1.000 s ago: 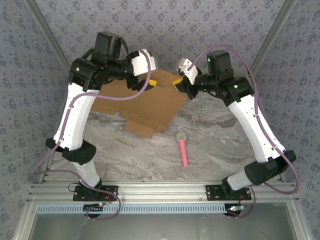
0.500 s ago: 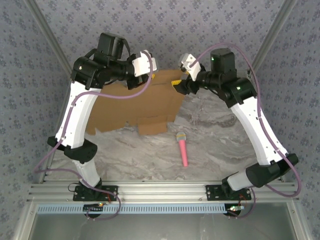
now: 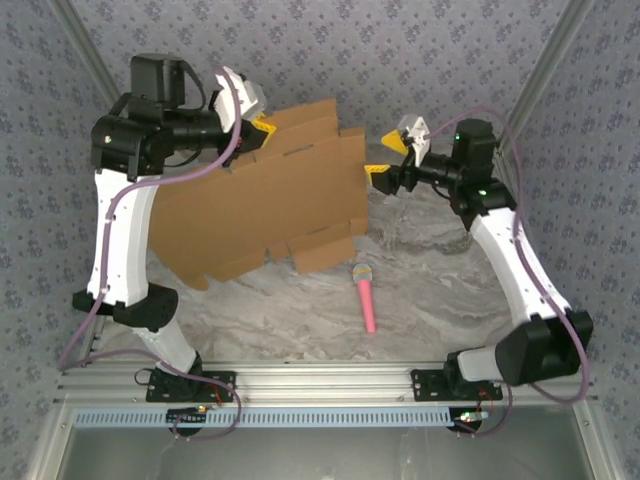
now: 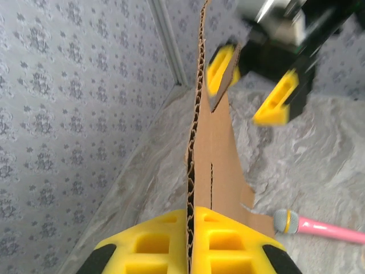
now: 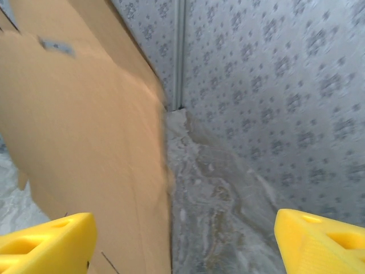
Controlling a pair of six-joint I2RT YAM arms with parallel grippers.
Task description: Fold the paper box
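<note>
- The paper box is a large flat die-cut sheet of brown cardboard with flaps and slits, unfolded. It is raised off the table and tilted steeply over the table's far left part.
- The left gripper is pressed together on the sheet's upper far edge. In the left wrist view its yellow fingers pinch the corrugated edge from both sides, and the sheet appears edge-on.
- The sheet's lower flaps hang near the marbled tabletop. I cannot tell whether they touch it.
- The right gripper is spread wide just beside the sheet's right edge. In the right wrist view the cardboard's edge reaches into the gap, close to the left-hand finger, and nothing is clamped.
- A pink toy microphone lies on the table near the sheet's lowest right flap, its grey head towards the cardboard.
</note>
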